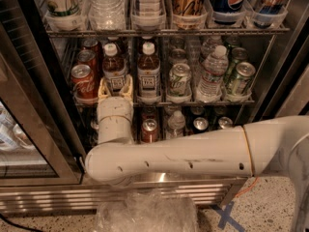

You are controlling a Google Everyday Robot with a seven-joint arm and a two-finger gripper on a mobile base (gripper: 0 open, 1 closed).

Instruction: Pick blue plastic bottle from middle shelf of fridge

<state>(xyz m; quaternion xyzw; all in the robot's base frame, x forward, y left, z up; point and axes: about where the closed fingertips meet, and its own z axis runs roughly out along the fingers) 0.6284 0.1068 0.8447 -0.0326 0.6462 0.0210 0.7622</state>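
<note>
The fridge [46, 129] stands open in front of me. On its middle shelf [190, 102] two brown bottles with white caps and dark blue-and-white labels stand side by side. The left one is the blue plastic bottle [114, 64]; the other brown bottle [148, 74] is right of it. My gripper [115, 87] reaches in from below at the shelf's front edge. It is closed, with its tan fingers [103, 89] on either side of the left bottle's lower body. The bottle stands upright on the shelf.
Red cola cans [83, 81] stand just left of the gripper. Green cans [179, 79] and a clear water bottle [211, 71] are to the right. The upper rack [164, 32] is close above the caps. Lower-shelf cans [149, 128] sit under the gripper. The glass door [19, 129] hangs at the left.
</note>
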